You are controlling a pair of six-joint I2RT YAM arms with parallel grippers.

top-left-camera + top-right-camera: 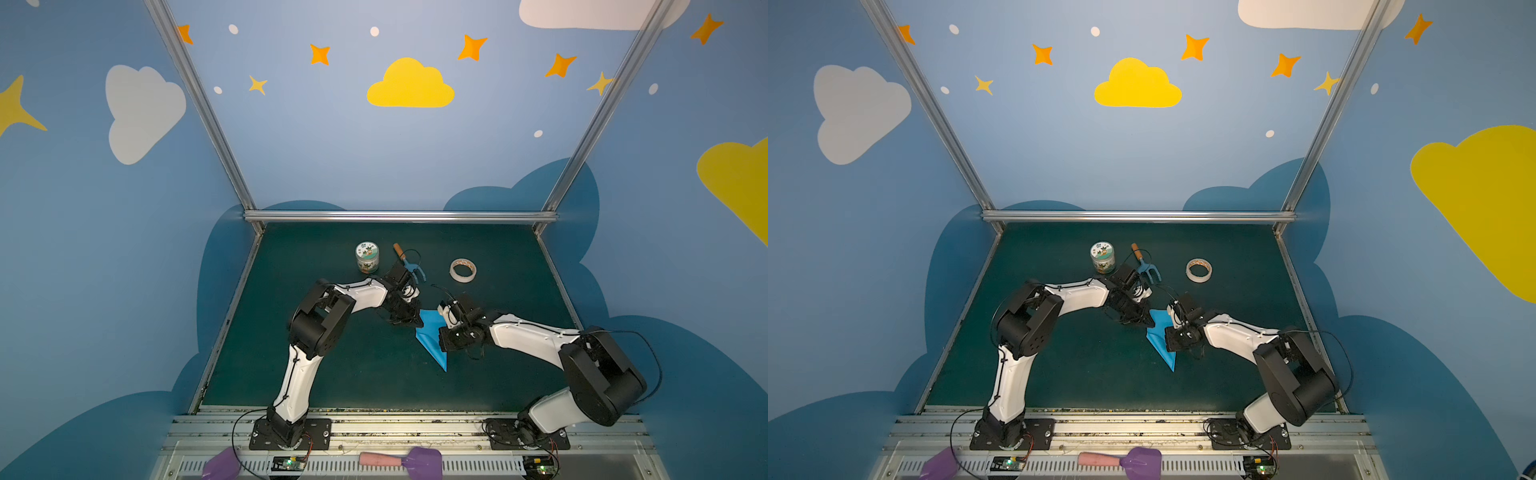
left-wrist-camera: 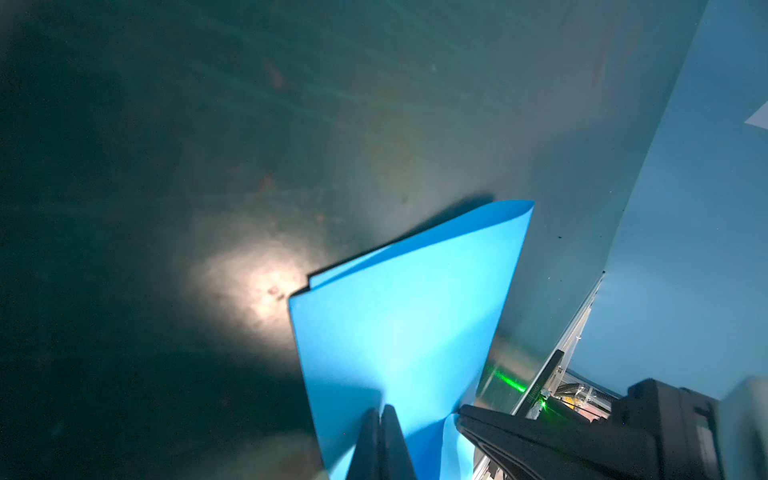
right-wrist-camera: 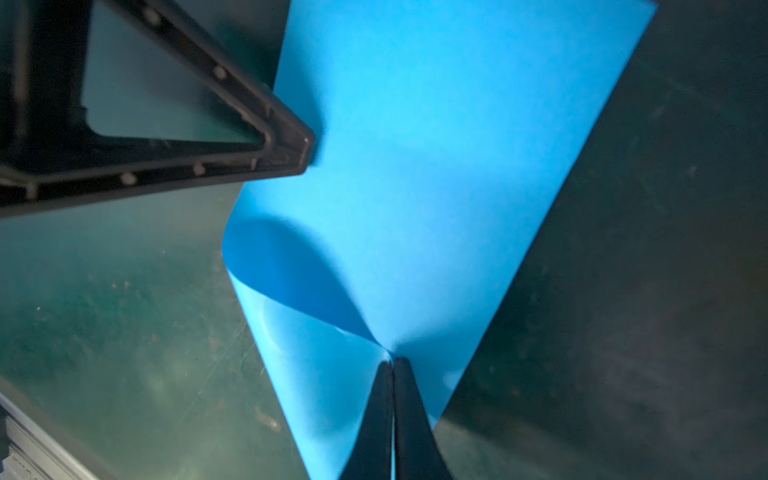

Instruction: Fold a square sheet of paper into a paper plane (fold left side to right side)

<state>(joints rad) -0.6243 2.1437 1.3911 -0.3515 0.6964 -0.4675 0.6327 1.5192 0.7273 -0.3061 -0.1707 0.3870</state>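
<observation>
Pinching curled, pointed blue paper point(image 3: 436, 166): right claw point(image 3: 392, 368) | left claw point(image 2: 379, 413) closed

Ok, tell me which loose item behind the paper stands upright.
The small jar with the printed lid, leftmost of the three. It stands upright; the blue fork and the tape roll lie flat.

Reaches inward with left arm point(image 1: 357, 295) and right arm point(image 1: 528, 336), elbows raised and bent. Holds left claw point(image 2: 380, 411) fully closed, tips angled down. Holds right claw point(image 3: 392, 365) fully closed, near the left, tips together.
</observation>
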